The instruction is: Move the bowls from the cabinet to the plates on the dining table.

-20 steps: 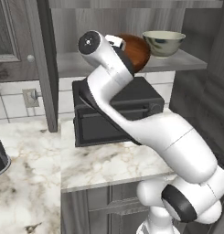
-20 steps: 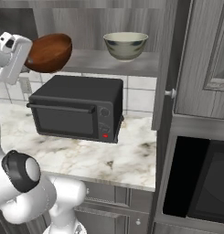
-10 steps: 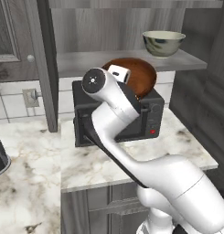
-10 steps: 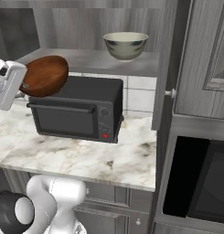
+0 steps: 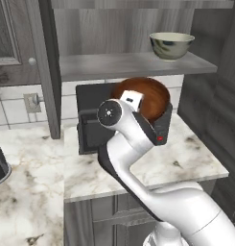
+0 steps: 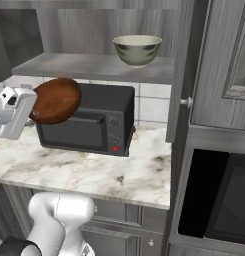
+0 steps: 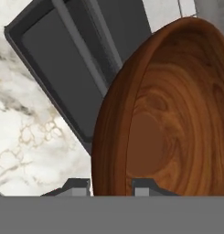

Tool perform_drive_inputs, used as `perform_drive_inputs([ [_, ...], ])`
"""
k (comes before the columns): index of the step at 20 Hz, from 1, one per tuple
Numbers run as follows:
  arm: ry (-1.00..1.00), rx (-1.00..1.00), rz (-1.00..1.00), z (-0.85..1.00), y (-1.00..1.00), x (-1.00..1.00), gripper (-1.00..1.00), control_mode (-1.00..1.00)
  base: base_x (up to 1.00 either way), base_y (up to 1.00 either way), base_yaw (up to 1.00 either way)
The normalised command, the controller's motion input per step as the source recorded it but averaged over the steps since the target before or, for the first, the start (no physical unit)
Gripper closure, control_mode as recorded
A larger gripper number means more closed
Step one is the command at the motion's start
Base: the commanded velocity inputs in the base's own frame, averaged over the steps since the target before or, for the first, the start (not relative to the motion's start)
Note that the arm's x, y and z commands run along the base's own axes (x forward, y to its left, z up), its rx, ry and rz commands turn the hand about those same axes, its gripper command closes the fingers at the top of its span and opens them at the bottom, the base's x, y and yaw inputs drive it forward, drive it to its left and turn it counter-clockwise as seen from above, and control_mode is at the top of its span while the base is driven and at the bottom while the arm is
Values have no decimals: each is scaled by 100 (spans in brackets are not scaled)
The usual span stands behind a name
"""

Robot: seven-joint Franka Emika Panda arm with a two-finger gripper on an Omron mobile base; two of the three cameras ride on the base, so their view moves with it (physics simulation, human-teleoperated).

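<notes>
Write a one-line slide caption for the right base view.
Gripper holds the reddish-brown bowl tilted before the microwave; pale bowl sits on the cabinet shelf.

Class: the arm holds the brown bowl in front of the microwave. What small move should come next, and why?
Probably draw the brown bowl further back from the microwave. The pincer grips its rim, it is off the shelf, and no plate is in sight.

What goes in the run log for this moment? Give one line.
phase: carrying | gripper: shut on round reddish-brown wooden bowl rim, in front of black microwave | pale cream-green bowl: on grey cabinet shelf
</notes>
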Motion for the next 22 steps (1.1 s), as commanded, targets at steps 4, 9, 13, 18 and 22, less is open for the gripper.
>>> perform_drive_inputs([
  [4, 0, 0, 0, -57, -20, -13, 100, -100, 0, 0, 0],
  [9, 0, 0, 0, -49, -12, -1, 100, -100, 0, 0, 0],
  [13, 0, 0, 0, -51, -4, 0, 100, -100, 0, 0, 0],
  [18, 0, 0, 0, -62, 0, 0, 100, -100, 0, 0, 0],
  [22, 0, 0, 0, -58, 0, 0, 100, -100, 0, 0, 0],
])
